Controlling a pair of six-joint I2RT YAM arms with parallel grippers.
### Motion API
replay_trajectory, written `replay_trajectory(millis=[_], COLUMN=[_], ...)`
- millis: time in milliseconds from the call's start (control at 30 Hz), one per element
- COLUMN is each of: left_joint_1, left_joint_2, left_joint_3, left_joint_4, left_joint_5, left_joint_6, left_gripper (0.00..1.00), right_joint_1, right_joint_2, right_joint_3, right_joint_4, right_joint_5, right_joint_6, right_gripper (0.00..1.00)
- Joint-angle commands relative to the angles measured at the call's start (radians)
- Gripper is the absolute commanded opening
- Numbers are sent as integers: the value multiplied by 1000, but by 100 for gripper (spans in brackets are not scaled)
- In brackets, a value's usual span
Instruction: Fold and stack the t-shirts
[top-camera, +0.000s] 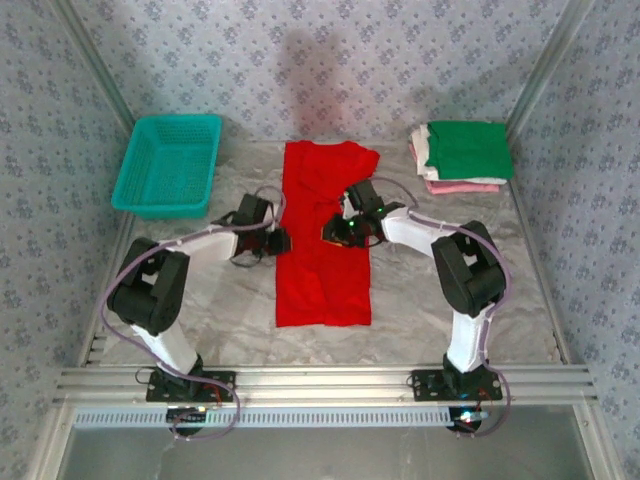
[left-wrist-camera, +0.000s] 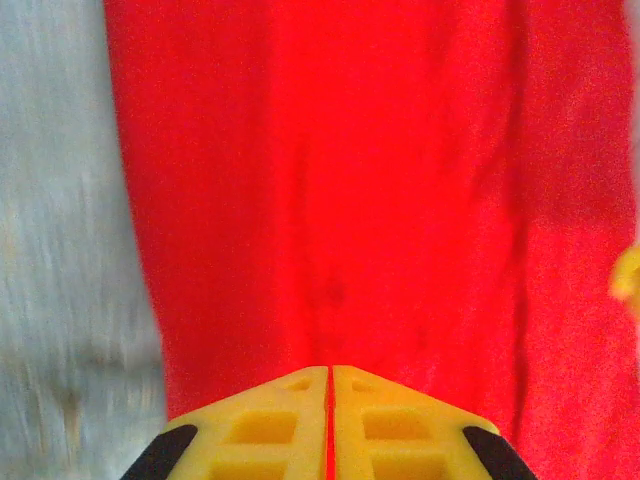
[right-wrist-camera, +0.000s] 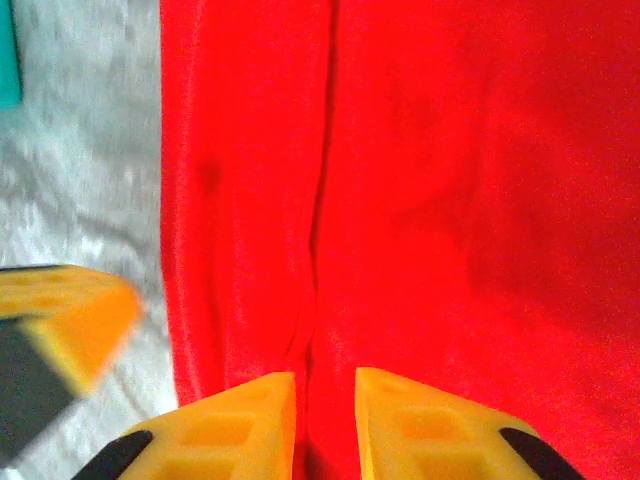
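Pose: L arm (top-camera: 205, 243), R arm (top-camera: 415, 230) bent inward over red t-shirt (top-camera: 320, 290) | L pincer (left-wrist-camera: 330, 375) together | R pincer (right-wrist-camera: 325, 380) slightly apart

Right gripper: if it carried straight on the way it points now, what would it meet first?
The red t-shirt. The right gripper points at the flat cloth, jaws slightly apart, and nothing seems to lie between its tips and the fabric. How near it already is, the wrist view leaves unclear.

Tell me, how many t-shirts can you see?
4. A red t-shirt lies mid-table; a green t-shirt sits far right, on a white t-shirt and a pink t-shirt. More may hide between them.
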Motion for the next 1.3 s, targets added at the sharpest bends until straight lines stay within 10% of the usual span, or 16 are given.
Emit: replay_trajectory(millis=[0,633,1267], left_joint_1=[-57,-221,-236], left_joint_2=[-152,-361,-353], left_joint_3=[-65,-487,-507], left_joint_4=[-34,-21,-119], left_joint_5=[-12,-90,-146], left_joint_6=[0,-307,-325], left_gripper=[8,0,0], right_joint_1=[20,23,51], right_joint_2=[16,174,255], right_joint_3=[-3,132,219], right_joint_4=[69,27,14], right_joint_5=[-82,-55,-76], right_joint_6=[7,57,56], right_gripper=[26,33,34])
